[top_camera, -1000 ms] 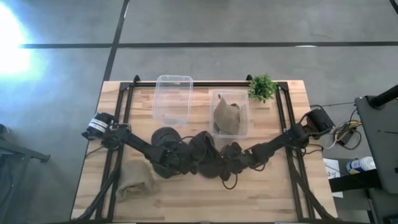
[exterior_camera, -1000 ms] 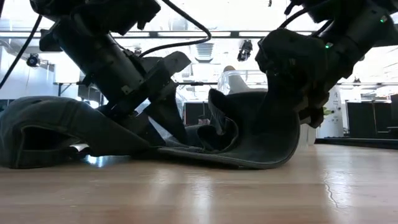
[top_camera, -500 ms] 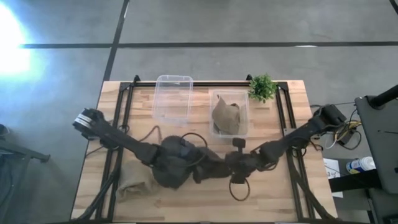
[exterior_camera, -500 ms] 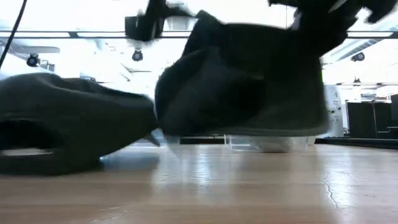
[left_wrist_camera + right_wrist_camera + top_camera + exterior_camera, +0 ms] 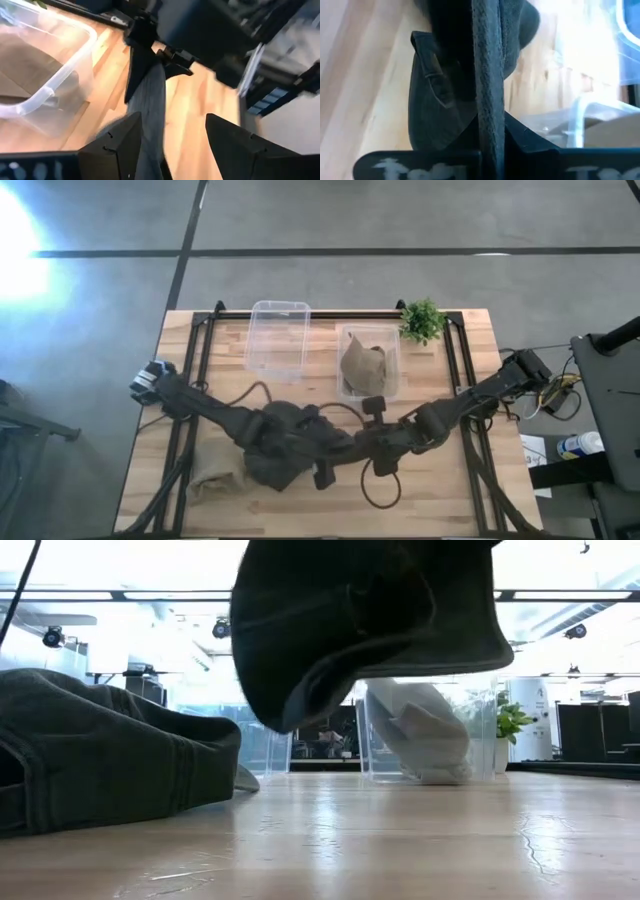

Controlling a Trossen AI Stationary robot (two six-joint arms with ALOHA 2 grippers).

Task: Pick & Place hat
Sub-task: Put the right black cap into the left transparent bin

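A dark cloth hat (image 5: 283,452) hangs above the wooden table (image 5: 440,498), front of centre; behind it two clear plastic bins stand side by side, the right bin (image 5: 370,362) holding a tan cloth hat (image 5: 366,367), the left bin (image 5: 278,338) beside it; a small green plant (image 5: 422,319) stands right of the bins; another tan hat (image 5: 215,483) lies front left.

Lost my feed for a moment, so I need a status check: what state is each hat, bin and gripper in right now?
dark hat: lifted clear of the table, held by the right gripper.
tan hat: lying on the table, untouched.
left bin: upright, open, empty.
right bin: upright, open, holds a beige hat.
left gripper: part open, holding nothing.
right gripper: shut on the dark hat's edge.
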